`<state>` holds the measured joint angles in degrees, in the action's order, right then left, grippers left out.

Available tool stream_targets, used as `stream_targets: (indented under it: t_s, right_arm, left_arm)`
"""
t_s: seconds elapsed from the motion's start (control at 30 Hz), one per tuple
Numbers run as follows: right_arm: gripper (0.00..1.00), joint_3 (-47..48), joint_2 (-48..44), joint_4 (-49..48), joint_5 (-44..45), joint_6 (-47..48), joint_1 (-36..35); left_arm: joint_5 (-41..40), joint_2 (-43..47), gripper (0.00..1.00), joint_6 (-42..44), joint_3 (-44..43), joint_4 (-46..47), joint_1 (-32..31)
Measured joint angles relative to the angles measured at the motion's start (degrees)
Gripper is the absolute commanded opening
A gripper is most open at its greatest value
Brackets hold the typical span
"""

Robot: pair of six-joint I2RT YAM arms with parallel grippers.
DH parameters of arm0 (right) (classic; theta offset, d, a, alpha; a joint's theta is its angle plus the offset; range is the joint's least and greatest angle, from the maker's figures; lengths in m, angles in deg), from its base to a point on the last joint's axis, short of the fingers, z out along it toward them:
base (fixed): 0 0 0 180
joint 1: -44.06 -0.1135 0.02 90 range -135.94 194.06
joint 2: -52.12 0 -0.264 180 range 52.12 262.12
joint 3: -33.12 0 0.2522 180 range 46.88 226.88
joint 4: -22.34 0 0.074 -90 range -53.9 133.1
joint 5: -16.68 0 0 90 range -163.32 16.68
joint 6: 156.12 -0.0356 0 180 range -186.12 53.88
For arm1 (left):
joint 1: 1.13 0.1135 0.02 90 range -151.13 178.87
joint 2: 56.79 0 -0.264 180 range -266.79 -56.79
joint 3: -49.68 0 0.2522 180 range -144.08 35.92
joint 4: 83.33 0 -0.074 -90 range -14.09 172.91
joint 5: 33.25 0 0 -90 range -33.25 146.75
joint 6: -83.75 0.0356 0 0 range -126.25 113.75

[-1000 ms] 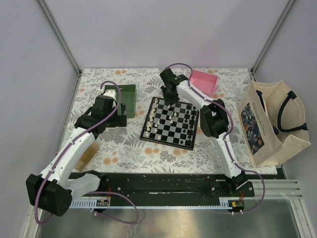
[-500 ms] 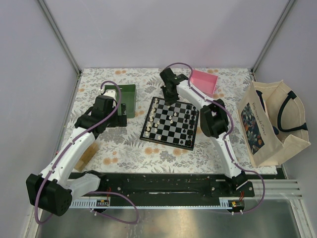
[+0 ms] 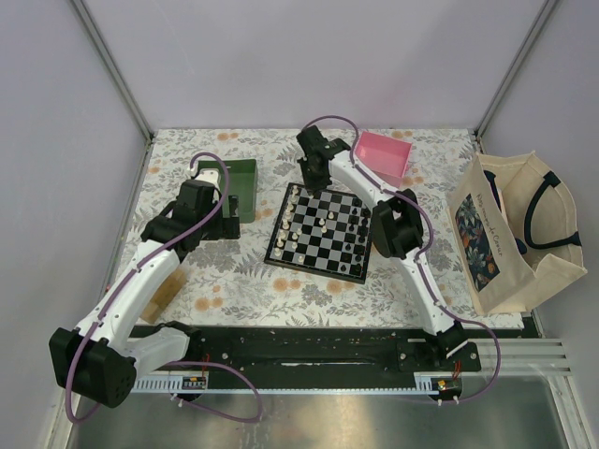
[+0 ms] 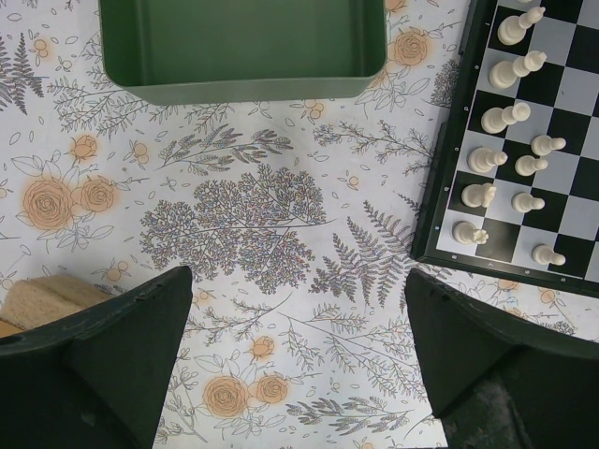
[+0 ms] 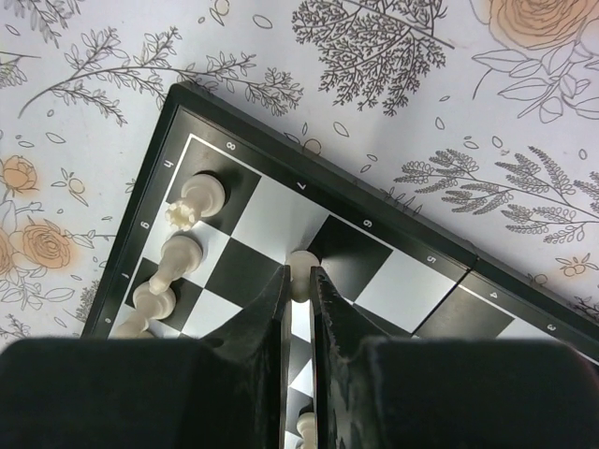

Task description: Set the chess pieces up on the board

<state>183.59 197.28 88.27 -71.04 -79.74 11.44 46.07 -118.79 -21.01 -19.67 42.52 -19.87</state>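
From above, the flat black-and-white checkered chessboard (image 3: 323, 234) lies at the middle of the flower-patterned surface (image 3: 225, 290). Small cream-white chess pieces (image 3: 288, 220) stand in rows along the board's left edge. Small black chess pieces (image 3: 356, 229) stand along its right edge, and a few pieces stand on the middle squares. The right arm's fingers (image 3: 313, 187) point down at the board's far left corner. The left arm's fingers (image 3: 234, 213) hang left of the board, just beside a dark green rectangular tray (image 3: 245, 173). A pink box (image 3: 384, 157) sits beyond the board's far right corner, and a cream canvas tote bag (image 3: 510, 234) stands well to the board's right.

In the left wrist view, the left arm's fingers are spread wide with nothing between them, over bare surface beside the board's left edge. A pale wooden block (image 4: 37, 299) shows on the side away from the board.

In the right wrist view, the right arm's fingers are pressed together on a single cream-white piece (image 5: 300, 269). It is held over the board's edge row, near the corner. I cannot tell whether it touches the square.
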Motion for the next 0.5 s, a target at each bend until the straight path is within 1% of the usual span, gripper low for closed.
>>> stream_targets:
  t_s: [0.5]
  right_arm:
    - [0.13,2.82,2.08,-0.46,-0.33,-0.15,-0.13]
  left_arm:
    - [0.07,-0.04,0.99,0.00,0.00,0.00,0.13]
